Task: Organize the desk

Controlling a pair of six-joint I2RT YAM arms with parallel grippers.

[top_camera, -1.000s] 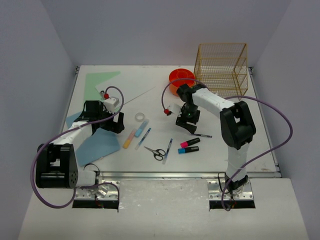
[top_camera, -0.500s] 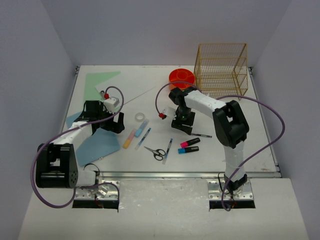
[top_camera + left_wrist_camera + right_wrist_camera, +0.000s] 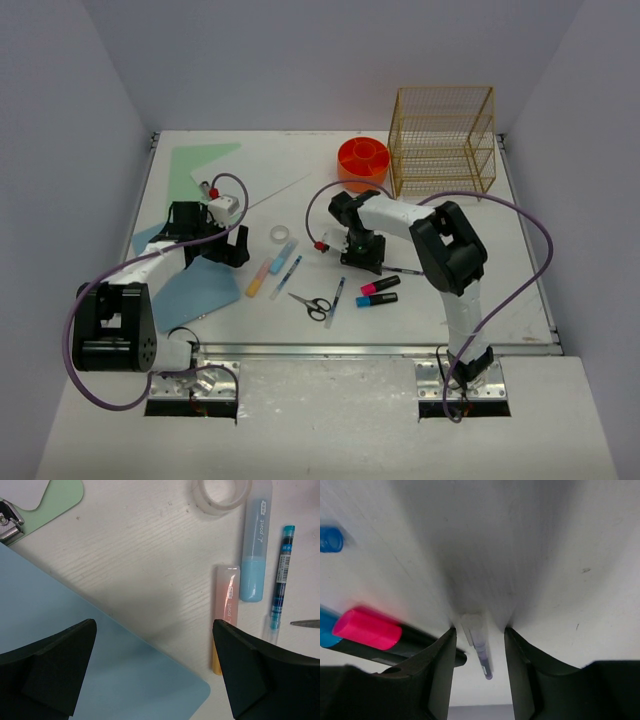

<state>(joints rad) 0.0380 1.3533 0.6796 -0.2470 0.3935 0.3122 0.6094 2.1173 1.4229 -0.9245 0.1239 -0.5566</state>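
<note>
Right gripper [image 3: 479,629] is nose-down on the table [image 3: 300,165], jaws partly parted and standing either side of a thin pen [image 3: 480,650]. A sliver of gap shows on each side, so it is straddling the pen, not clamping it. Just beside one finger [image 3: 437,670] lies a pink highlighter [image 3: 366,629], its black body running under that finger. From above, the pen pokes out to the right of the gripper, and the pink highlighter sits side by side with a blue highlighter [image 3: 377,299] just nearer the bases. Left of those lie a blue pen [image 3: 338,295] and scissors [image 3: 313,305]. At the far side an orange bowl [image 3: 363,160] stands just beside the gold rack [image 3: 443,140], which fills the far right corner. Over to the left gripper [image 3: 154,630] — jaws spread wide, nothing in them, hanging over the rounded corner of a blue folder [image 3: 100,655]. To its right lie an orange stick [image 3: 225,615], a blue stick [image 3: 255,545] and a teal pen [image 3: 281,575] in a loose row, with a tape roll [image 3: 222,492] beyond them. A green clipboard [image 3: 55,497] sits past the folder. The white table fills the space between lavender walls, with both arm bases at its near edge.
</note>
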